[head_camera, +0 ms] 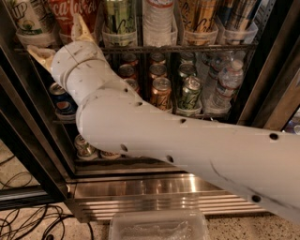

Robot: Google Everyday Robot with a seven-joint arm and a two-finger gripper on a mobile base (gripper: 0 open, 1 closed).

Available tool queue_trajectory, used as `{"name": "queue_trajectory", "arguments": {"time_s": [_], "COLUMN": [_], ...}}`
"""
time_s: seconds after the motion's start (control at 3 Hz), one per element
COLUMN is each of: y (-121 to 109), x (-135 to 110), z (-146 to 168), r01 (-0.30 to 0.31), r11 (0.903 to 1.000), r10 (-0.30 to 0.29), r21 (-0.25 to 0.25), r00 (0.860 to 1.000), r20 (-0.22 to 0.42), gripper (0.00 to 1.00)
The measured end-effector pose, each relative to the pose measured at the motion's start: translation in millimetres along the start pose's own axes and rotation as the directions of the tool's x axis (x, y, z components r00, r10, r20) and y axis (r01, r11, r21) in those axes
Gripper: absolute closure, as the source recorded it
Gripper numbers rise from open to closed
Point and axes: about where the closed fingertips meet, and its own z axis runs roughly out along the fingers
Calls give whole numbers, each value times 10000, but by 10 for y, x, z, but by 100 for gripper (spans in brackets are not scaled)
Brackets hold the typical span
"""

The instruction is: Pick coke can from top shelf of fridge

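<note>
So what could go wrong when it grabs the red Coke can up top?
The gripper, jaws spread open, sits at the thin wire top shelf just below the red Coca-Cola can. One jaw might catch on that shelf. The white-and-green drink and green can stand close beside it, so either could get bumped or knocked over.

We see a matt cream gripper point(54, 33) at the left end of the metal-wire top shelf point(187, 47), by the glossy coke can point(70, 11).
</note>
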Motion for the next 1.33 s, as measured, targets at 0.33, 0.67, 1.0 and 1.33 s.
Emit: {"name": "queue_trajectory", "arguments": {"time_s": [0.33, 0.67, 1.0, 1.33], "y": [-64, -143, -145, -152], "x": [-43, -114, -115, -153], "z": [114, 48, 47, 1], "r01": [59, 304, 308, 342], "r11": [9978, 9895, 9894, 9891], "r10": [-53, -270, -273, -300], "r21": [666, 1411, 1421, 1434], "r00": [9999, 9993, 9993, 9991], "r20": [-103, -261, -264, -309], "gripper": [32, 14, 0, 0]}}
